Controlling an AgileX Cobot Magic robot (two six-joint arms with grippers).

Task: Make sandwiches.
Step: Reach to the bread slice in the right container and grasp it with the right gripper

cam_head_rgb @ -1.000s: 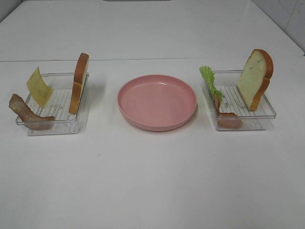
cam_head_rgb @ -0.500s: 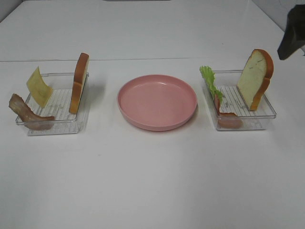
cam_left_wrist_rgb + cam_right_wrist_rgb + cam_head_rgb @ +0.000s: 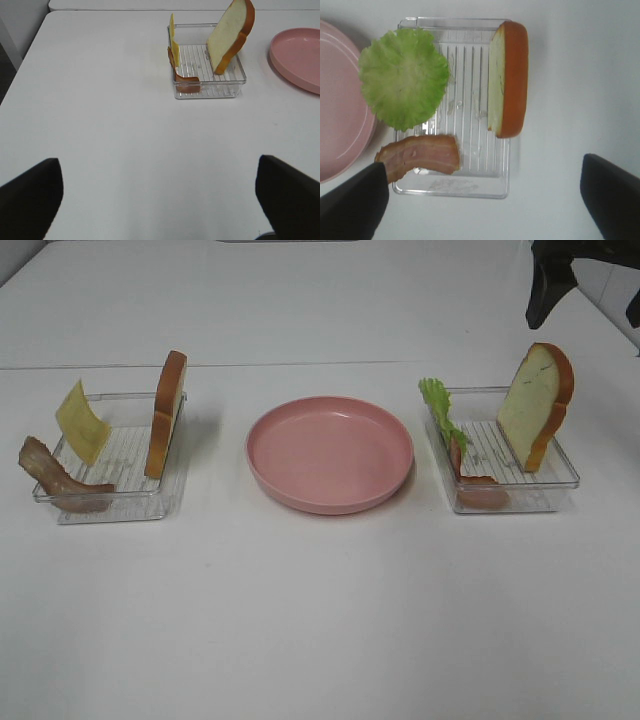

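Note:
The left clear tray [image 3: 110,502] holds a yellow cheese square [image 3: 80,422], a bacon strip [image 3: 60,480] and an upright bread slice [image 3: 167,413]. The right clear tray [image 3: 520,502] holds a lettuce leaf [image 3: 440,410], a bacon strip [image 3: 480,490] and an upright bread slice [image 3: 537,405]. My right gripper [image 3: 592,295] hovers open above and behind the right tray. Its wrist view looks down on the lettuce [image 3: 403,77], bacon [image 3: 419,155] and bread [image 3: 508,79]. My left gripper [image 3: 160,205] is open and empty, well short of the left tray [image 3: 207,90]. It is out of the exterior view.
A round pink plate [image 3: 330,453], with nothing on it, sits between the two trays. It also shows in the left wrist view [image 3: 297,57] and the right wrist view [image 3: 340,110]. The table is white, with a seam line behind the trays.
My right gripper has come into the exterior view from the upper right and moved left, to above the right tray's far side. Nothing on the table has moved.

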